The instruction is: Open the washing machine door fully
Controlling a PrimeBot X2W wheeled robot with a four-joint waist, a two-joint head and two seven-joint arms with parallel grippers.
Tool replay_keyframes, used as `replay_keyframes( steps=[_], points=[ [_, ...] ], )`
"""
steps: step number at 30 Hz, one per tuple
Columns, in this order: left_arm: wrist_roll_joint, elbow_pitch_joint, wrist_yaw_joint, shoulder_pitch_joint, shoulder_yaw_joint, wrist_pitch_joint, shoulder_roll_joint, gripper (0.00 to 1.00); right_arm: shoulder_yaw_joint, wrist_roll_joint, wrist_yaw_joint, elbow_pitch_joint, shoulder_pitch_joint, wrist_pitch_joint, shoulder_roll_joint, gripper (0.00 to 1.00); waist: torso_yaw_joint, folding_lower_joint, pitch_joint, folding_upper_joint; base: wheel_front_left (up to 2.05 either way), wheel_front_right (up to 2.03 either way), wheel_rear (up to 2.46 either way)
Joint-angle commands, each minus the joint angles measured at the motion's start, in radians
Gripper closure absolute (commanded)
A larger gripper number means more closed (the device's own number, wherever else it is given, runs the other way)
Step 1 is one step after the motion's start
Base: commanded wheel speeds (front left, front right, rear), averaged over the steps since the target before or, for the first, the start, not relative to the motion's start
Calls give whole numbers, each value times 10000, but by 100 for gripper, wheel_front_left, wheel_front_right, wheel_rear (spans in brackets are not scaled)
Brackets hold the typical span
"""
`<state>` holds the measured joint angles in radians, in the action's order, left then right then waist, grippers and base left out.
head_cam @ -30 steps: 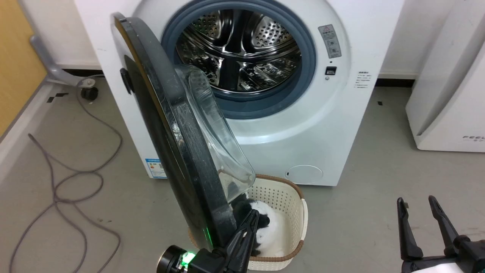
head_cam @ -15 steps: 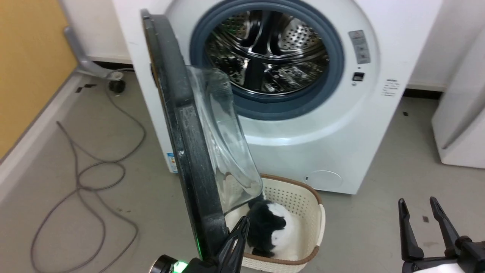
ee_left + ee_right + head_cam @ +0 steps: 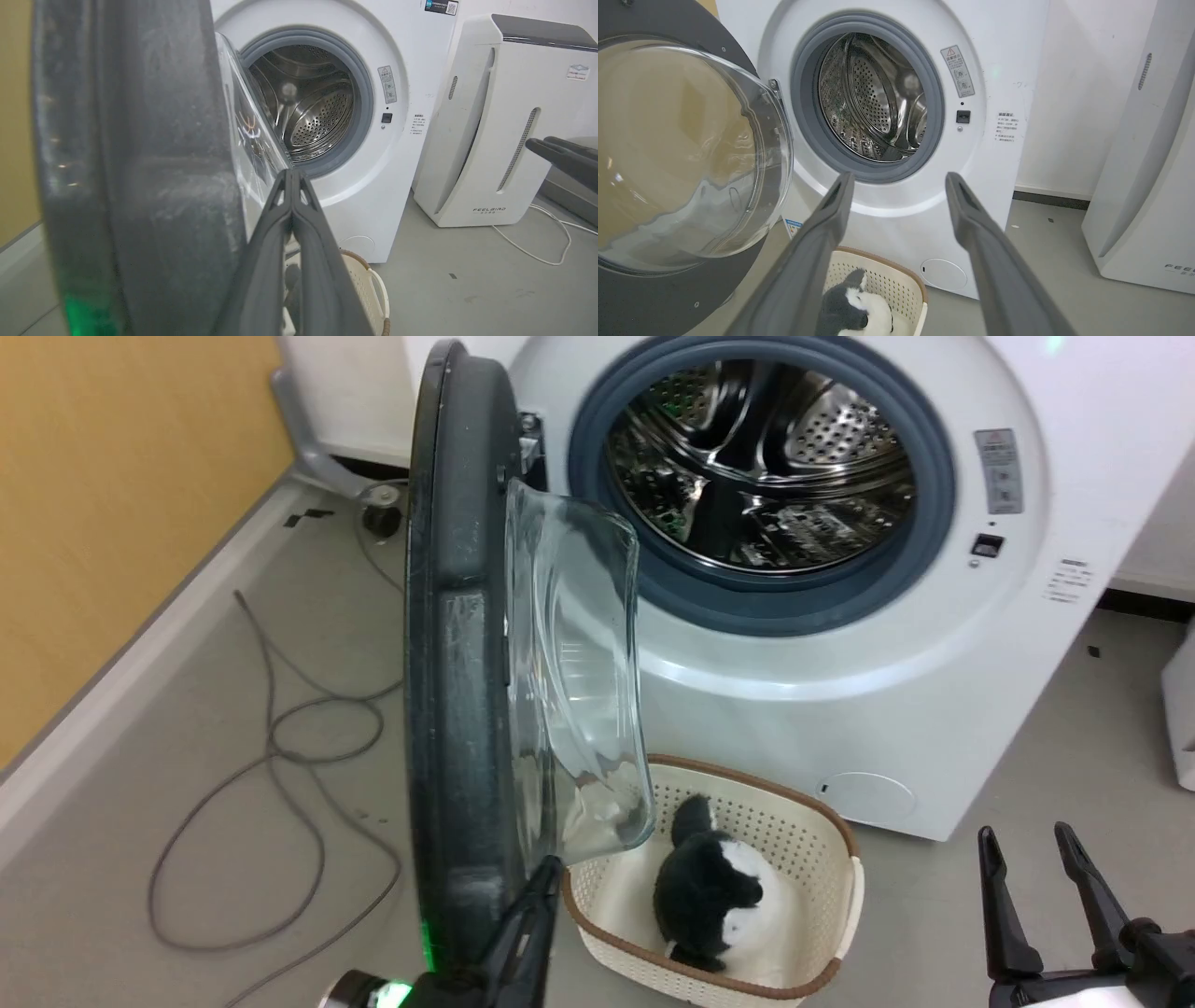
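The washing machine door is now seen almost edge-on, where its outer face was partly shown a second ago. The whole head view has shifted too, so the camera has turned as well. The door stands wide open, just left of the left pincer, which is fully closed on nothing and lies beside the door's lower inner rim. Contact cannot be told. The right pincer is spread wide and empty, well apart from the door. Ahead of both pincers stands the washing machine. Between them a cream basket holding a black-and-white plush toy rests on the grey floor. A yellow wall is seen far left, and a white appliance right.
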<state>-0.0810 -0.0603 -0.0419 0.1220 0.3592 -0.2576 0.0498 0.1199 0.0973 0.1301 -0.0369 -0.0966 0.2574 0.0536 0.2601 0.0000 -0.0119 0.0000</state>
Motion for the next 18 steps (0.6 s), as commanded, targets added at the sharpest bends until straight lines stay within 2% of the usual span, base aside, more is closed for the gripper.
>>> replay_keyframes(
  steps=[1, 11, 18],
  points=[
    [48, -15, -73, 121, -124, -42, 86, 100, -5, 64, 6, -26, -52, 44, -34, 0, 78, 0, 32, 0, 0, 0, 0],
    [-48, -231, -478, 144, -1534, -42, 353, 100, -2, 13, 6, -7, -16, 44, -34, 0, 473, 0, 332, 0, 0, 0, 0],
    [-197, -325, -841, -167, -3033, -42, 634, 100, -62, -192, 6, 51, 211, 44, -34, 0, 434, 0, 839, 0, 0, 0, 0]
  ],
)
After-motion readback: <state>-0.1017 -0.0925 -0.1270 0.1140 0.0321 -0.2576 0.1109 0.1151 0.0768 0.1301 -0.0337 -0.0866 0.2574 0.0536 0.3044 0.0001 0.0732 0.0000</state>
